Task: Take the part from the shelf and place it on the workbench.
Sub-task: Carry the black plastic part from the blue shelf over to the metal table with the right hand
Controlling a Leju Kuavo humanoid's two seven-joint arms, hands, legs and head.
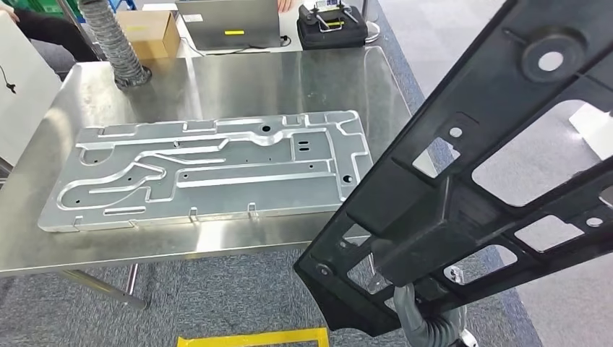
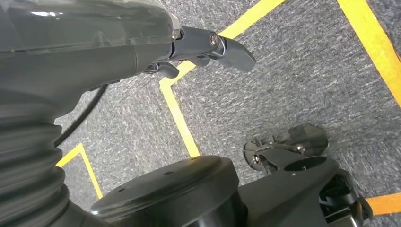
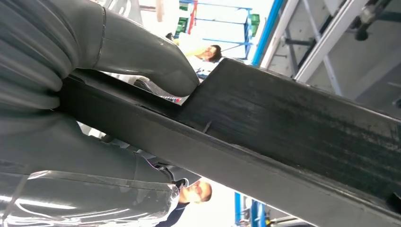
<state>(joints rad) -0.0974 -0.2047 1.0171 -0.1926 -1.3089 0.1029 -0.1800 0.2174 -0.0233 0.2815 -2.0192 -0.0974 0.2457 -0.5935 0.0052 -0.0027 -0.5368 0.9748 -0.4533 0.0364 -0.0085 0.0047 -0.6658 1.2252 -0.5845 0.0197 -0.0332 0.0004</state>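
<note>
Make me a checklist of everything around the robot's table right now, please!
Surface: shiny steel workbench, holding a silver machined plate.
Job's things: black part held up beside the workbench, not yet set down.
Clutter: cardboard box, black case, grey hose.
Hands: right hand grips the part; left hand hangs over the floor, holding nothing.
Cables: one along the far edge.
Surroundings: grey carpet with yellow tape.

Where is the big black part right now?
In the head view the black part is on the right, held up by the right hand, just off the steel workbench, beside the silver plate.
</note>
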